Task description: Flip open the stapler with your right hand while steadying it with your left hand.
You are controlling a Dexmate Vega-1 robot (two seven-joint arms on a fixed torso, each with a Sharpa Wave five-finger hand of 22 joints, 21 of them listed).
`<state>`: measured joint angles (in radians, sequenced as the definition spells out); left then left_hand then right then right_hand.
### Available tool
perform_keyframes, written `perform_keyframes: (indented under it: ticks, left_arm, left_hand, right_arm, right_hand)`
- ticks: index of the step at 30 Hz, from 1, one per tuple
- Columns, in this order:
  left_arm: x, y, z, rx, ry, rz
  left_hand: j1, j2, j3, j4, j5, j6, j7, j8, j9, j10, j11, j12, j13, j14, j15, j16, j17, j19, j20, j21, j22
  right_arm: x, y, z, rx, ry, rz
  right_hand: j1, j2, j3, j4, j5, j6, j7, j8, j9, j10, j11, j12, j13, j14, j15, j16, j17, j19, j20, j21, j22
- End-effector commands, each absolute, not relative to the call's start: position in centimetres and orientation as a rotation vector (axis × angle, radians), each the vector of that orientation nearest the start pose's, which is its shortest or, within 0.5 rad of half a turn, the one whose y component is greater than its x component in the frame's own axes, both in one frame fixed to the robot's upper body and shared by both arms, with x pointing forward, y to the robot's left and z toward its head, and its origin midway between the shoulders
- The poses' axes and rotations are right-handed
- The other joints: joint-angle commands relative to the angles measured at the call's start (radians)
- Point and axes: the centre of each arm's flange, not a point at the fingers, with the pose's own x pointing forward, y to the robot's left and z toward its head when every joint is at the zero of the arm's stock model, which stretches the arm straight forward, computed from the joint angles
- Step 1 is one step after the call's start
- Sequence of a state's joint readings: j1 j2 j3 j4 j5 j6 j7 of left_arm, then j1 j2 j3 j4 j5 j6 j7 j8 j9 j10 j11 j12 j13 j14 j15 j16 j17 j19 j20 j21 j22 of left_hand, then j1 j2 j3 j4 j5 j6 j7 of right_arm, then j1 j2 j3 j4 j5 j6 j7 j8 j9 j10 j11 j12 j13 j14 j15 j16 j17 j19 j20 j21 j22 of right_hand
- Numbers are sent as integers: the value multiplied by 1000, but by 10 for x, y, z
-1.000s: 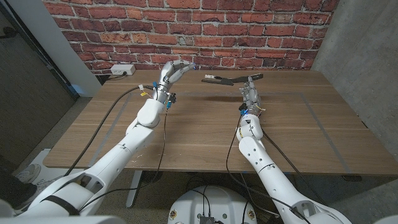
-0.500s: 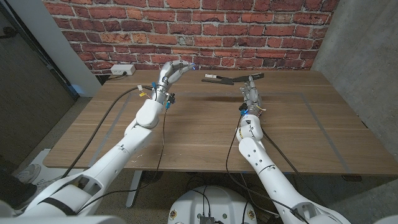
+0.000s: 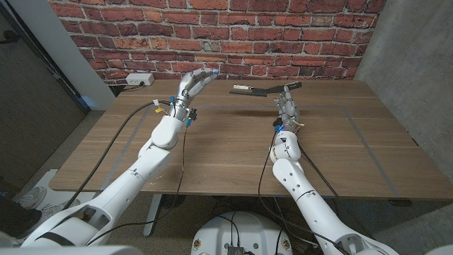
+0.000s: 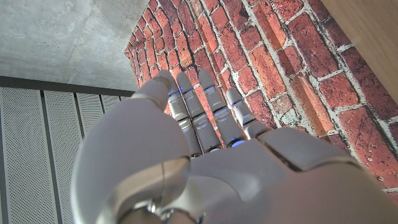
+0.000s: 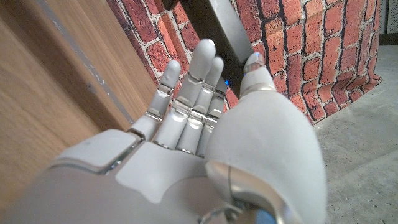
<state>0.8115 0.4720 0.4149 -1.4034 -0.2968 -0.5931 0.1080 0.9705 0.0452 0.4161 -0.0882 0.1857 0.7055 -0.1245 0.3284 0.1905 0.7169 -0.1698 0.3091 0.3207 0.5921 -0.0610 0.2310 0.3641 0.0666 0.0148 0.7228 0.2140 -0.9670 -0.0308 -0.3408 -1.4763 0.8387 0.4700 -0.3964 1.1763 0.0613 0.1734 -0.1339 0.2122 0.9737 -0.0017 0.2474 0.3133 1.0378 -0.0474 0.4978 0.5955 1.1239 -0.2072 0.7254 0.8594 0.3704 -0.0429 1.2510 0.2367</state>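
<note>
The wooden table (image 3: pixel 212 152) stands against a red brick wall (image 3: pixel 283 42), and above it, near the far edge, the right hand holds up the opened black stapler (image 3: pixel 258 89), with a white power strip (image 3: pixel 138 79) at the far left corner.

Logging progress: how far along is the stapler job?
Done: the black and silver stapler is already flipped open, held in the air. In hand: the opened stapler; the right hand grips it, the left hand is raised, open, well apart. Left: apparently nothing.
</note>
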Motion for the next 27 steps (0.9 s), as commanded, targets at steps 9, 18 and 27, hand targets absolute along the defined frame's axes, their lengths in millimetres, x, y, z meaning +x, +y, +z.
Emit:
perform_keyframes:
  ticks: [9,18,27]
  left_arm:
    - [576,247,31,204,-1003,-235]
    - [575,256,27,215,-968,-245]
    - [581,270,24,225,-949,-273]
  left_hand:
    - [-144,-49,-87,50,7,-412,-62,-151,5,-410,71,-130,-83,-378,-81,-48,-111,-130,17,-39,-17]
    - [-162,-45,-95,61,9,-445,-53,-151,4,-437,76,-126,-90,-406,-66,-46,-119,-145,27,-47,-17]
    - [-175,-41,-102,68,10,-468,-38,-149,4,-462,80,-124,-96,-428,-60,-45,-126,-157,31,-54,-17]
  right_arm:
    - [604,-166,-37,769,-626,-62]
    - [603,-169,-32,705,-635,-84]
    - [598,-158,-31,665,-646,-105]
  right_hand:
    - [65,74,-3,0,5,95,-67,3,16,147,-79,-5,5,2,-26,-5,6,-4,-106,18,-11]
    - [64,74,-4,0,5,97,-68,2,18,149,-79,-10,6,4,-26,-9,8,-7,-105,26,-21]
    - [64,74,-4,1,5,96,-69,0,20,150,-78,-12,10,5,-26,-13,10,-10,-105,33,-27]
